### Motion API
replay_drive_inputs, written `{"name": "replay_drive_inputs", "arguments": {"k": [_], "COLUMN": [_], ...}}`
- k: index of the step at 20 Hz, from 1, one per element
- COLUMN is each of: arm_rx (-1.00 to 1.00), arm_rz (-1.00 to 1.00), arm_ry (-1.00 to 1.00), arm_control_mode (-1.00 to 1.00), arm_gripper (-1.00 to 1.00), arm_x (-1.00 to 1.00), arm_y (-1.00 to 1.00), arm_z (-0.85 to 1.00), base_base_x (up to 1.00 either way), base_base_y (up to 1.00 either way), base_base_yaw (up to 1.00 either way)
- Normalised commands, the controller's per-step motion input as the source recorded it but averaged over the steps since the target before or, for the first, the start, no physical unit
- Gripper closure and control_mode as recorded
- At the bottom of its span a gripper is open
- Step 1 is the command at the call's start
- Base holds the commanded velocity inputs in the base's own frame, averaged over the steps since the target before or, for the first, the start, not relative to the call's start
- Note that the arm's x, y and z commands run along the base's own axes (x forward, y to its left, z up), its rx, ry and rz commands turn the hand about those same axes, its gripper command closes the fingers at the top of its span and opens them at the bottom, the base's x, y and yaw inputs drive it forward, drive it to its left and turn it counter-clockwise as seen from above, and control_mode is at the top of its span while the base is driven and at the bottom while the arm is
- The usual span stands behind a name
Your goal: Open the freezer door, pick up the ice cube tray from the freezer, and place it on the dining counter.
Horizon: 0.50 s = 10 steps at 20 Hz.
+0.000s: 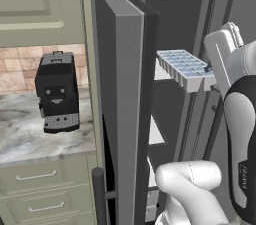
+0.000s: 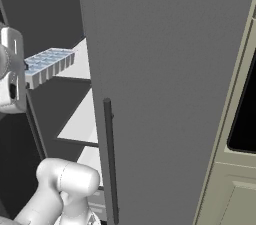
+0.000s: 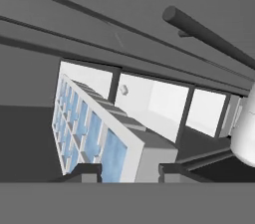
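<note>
- The gripper point(image 3: 129, 170) is pinched on one short end of the ice cube tray point(image 1: 184, 70); in the hand view both dark fingertips point(image 3: 87, 172) press against the tray's near end wall, one on each side.
- The tray is lifted off the white shelves point(image 2: 79, 119) of the freezer point(image 2: 55, 24) and hangs in the air in front of the freezer's opening, roughly level, cells facing up.
- Its long axis runs straight out from the gripper toward the freezer interior, so the free end points away from the hand and back at the shelves.
- The freezer door point(image 1: 122, 114) stands swung wide open just left of the tray, its edge toward the base cameras; the tray's free end lies near that edge but apart from it.
- The plain grey door point(image 2: 170, 104) to the right of the freezer is closed, its dark bar handle point(image 2: 111, 161) beside the opening.
- Judgement: the pick is done and the carry to the dining counter remains. Pulling back along the tray's long axis looks safest, since swinging sideways early could knock the free end on the open door.
- A black coffee machine point(image 1: 56, 100) sits on the marble worktop point(image 1: 30, 134) left of the open door, well apart from the tray.
</note>
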Motion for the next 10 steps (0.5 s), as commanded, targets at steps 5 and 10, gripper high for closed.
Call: {"name": "replay_drive_inputs", "arguments": {"k": [5,10], "arm_rx": [0.00,0.00], "arm_rz": [0.00,0.00], "arm_ry": [0.00,0.00], "arm_control_mode": [1.00,1.00], "arm_gripper": [1.00,1.00], "arm_x": [-0.13,0.00], "arm_y": [0.00,0.00], "arm_z": [-0.04,0.00], "base_base_x": [-0.33,-0.64], "base_base_y": [-0.01,-0.68], "base_base_yaw": [0.00,0.03]}}
